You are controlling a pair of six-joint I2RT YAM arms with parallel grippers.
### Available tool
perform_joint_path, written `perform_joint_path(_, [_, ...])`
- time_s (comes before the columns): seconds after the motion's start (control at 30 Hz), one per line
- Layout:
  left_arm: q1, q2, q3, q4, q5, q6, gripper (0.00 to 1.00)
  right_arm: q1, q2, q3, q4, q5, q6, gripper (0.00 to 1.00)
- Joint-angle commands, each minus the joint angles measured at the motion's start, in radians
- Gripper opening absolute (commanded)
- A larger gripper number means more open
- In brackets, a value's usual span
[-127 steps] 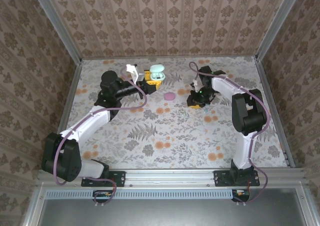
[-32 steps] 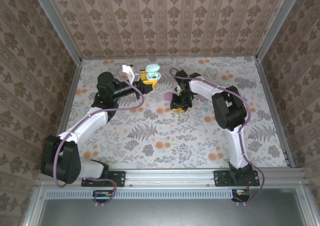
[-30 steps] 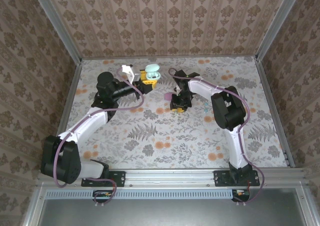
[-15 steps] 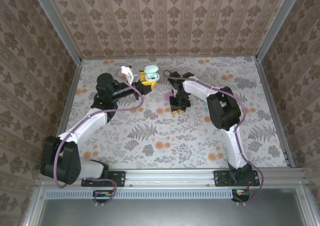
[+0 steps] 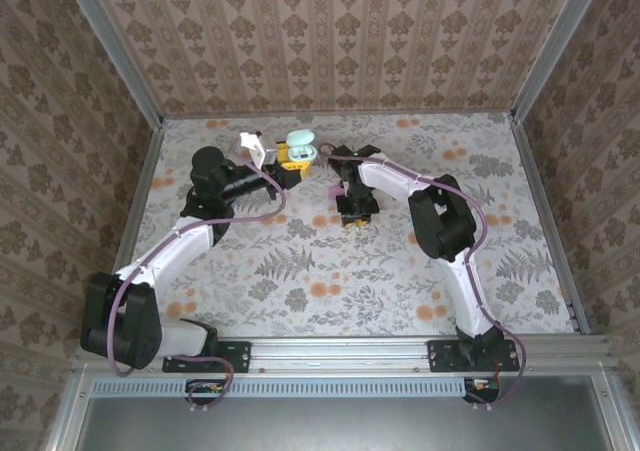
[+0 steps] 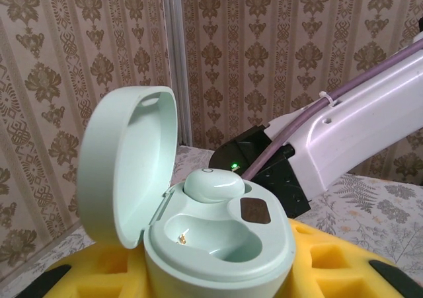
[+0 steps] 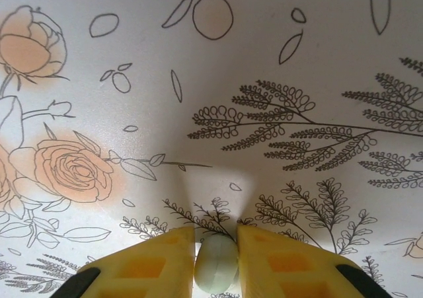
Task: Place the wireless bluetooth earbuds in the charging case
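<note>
Earbud (image 7: pixel 217 270): pale mint, pinched by right gripper (image 7: pixel 216 245) between its yellow fingers (image 7: pixel 155 266), long axis along them.
Charging case (image 6: pixel 221 248): lid open, clamped by left gripper (image 5: pixel 290 159); near, left of and beyond right gripper.
Empty socket (image 6: pixel 197 235): faces up, beside seated bud (image 6: pixel 213 184).

Floral-print table cover (image 5: pixel 300 261) w/ ferns & orange roses on white spreads beneath the right gripper (image 7: pixel 216 271). Tan damask wallpaper (image 5: pixel 330 41) lines walls on 3 sides, rising ahead of the left gripper (image 5: pixel 295 159); an alum. corner post (image 6: pixel 173 60) stands ahead-left of it. Metal rail (image 5: pixel 340 349) runs along the near edge, well behind both. Lighting even, shadows soft.
</note>
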Motion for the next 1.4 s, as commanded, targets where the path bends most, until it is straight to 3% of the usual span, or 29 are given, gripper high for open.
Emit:
perform_joint_path(0.0, [0.006,-0.029,-0.006,0.04,0.01,-0.003,0.22,0.008,0.034,0.014,-0.058,0.027,-0.005,0.25])
perform_joint_path(0.27, [0.007,-0.026,-0.005,0.04,0.006,-0.005,0.22,-0.022,-0.086,-0.039,0.031,-0.059,-0.011,0.21])
perform_joint_path(0.37, [0.008,-0.021,-0.002,0.035,0.005,-0.003,0.22,-0.073,-0.195,-0.113,0.136,-0.215,-0.008,0.2])
perform_joint_path(0.63, [0.003,0.017,0.017,0.053,-0.006,-0.017,0.23,-0.241,-0.467,-0.313,0.573,-0.858,0.185,0.2])
perform_joint_path(0.87, [-0.008,0.046,0.041,0.065,-0.006,-0.023,0.22,-0.267,-0.536,-0.341,0.848,-1.191,0.35,0.2])
perform_joint_path(1.1, [-0.019,0.05,0.048,0.065,-0.011,-0.017,0.23,-0.267,-0.566,-0.326,0.891,-1.283,0.388,0.21])
perform_joint_path(1.37, [-0.05,0.069,0.065,0.022,-0.024,0.038,0.23,-0.23,-0.646,-0.274,0.822,-1.128,0.301,0.2])
